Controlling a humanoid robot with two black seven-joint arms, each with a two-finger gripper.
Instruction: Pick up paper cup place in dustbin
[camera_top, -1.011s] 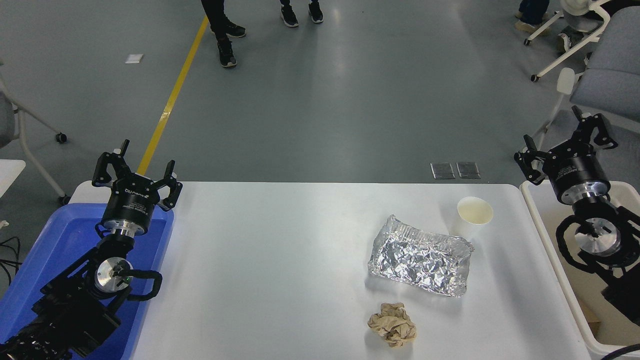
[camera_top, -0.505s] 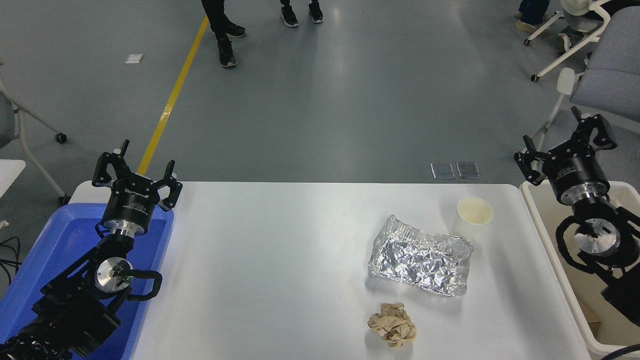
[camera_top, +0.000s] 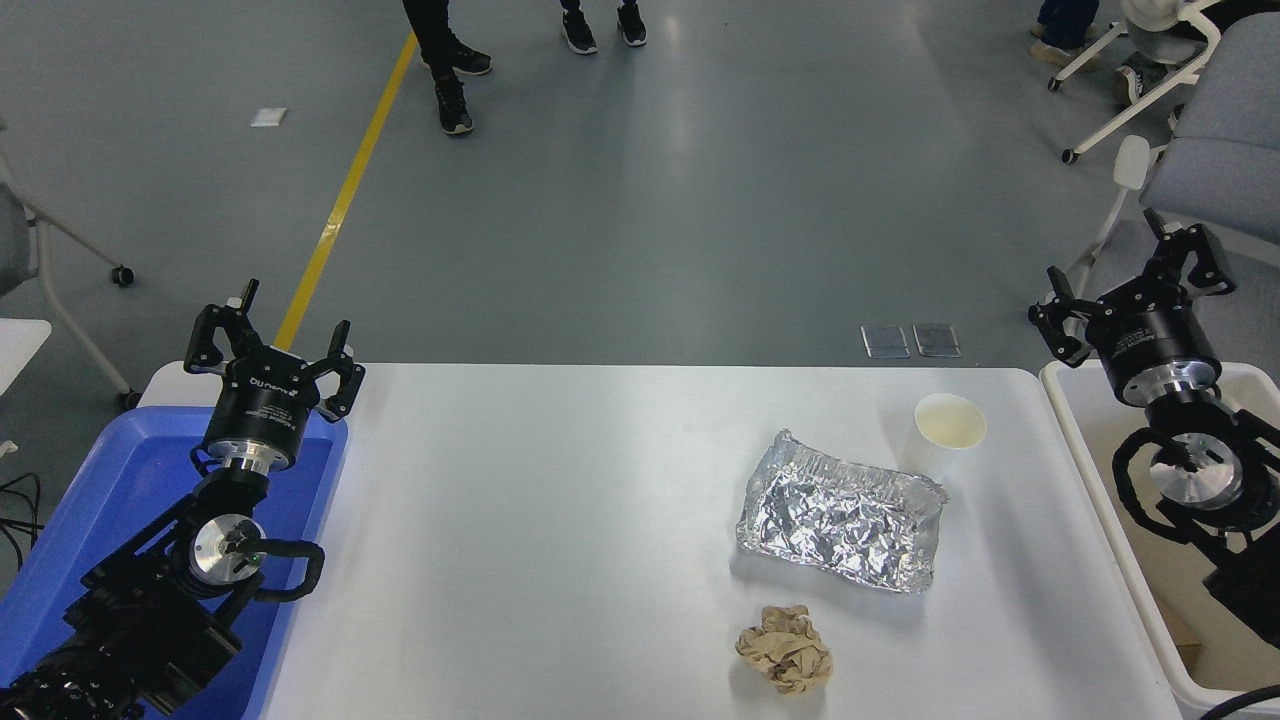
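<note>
The small white paper cup (camera_top: 948, 430) stands upright on the white table near its far right corner, just behind the foil tray. The cream-white dustbin (camera_top: 1100, 520) sits off the table's right edge, only its left rim and part of its inside showing. My right gripper (camera_top: 1130, 278) is open, held above the dustbin's far end, to the right of the cup and apart from it. My left gripper (camera_top: 270, 340) is open and parked at the lower left over the blue bin. Neither holds anything.
A crinkled silver foil tray (camera_top: 840, 525) lies in front of the cup. A crumpled brown paper ball (camera_top: 785, 648) sits nearer the front edge. A blue bin (camera_top: 110, 500) stands at the left. People's legs and wheeled chairs are on the floor beyond.
The right gripper has shifted very slightly up and to the right. Everything else is unchanged.
</note>
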